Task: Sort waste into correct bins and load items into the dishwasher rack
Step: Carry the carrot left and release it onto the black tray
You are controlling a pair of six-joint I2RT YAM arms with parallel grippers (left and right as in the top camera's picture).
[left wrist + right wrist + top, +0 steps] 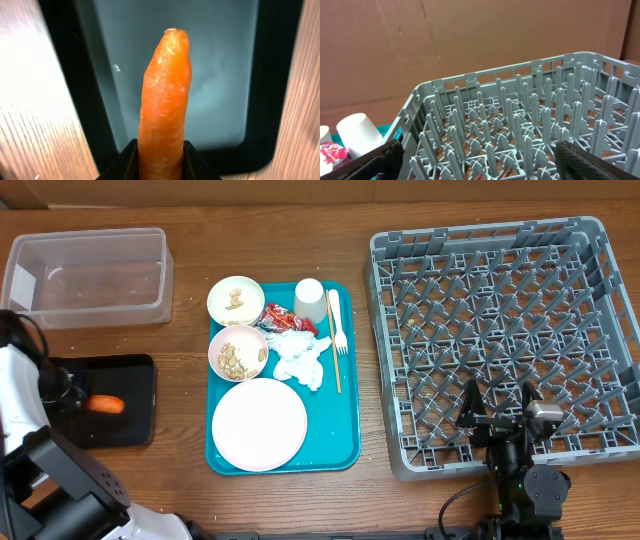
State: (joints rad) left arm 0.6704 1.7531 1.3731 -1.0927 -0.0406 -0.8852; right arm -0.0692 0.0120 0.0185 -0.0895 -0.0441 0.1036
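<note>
The left gripper is narrowed onto the carrot, its dark fingers pinching the thick end from both sides. It holds the carrot over the black tray, near the tabletop's left edge; whether the carrot touches the tray floor I cannot tell. The right gripper is spread wide and holds nothing, hanging over the rack at the rack's edge nearest the robot.

The tabletop is brown wood grain, with a wall of plain cardboard behind it. The clear tub sits at the far left corner. The teal tray lies mid-table, carrying a plate, two bowls with nuts, a cup, a fork, tissue and a red wrapper. The rack fills the right side.

The carrot is bright orange, stubby, with rough, finely lined skin and a blunt, pale tip pointing away from the fingers.
</note>
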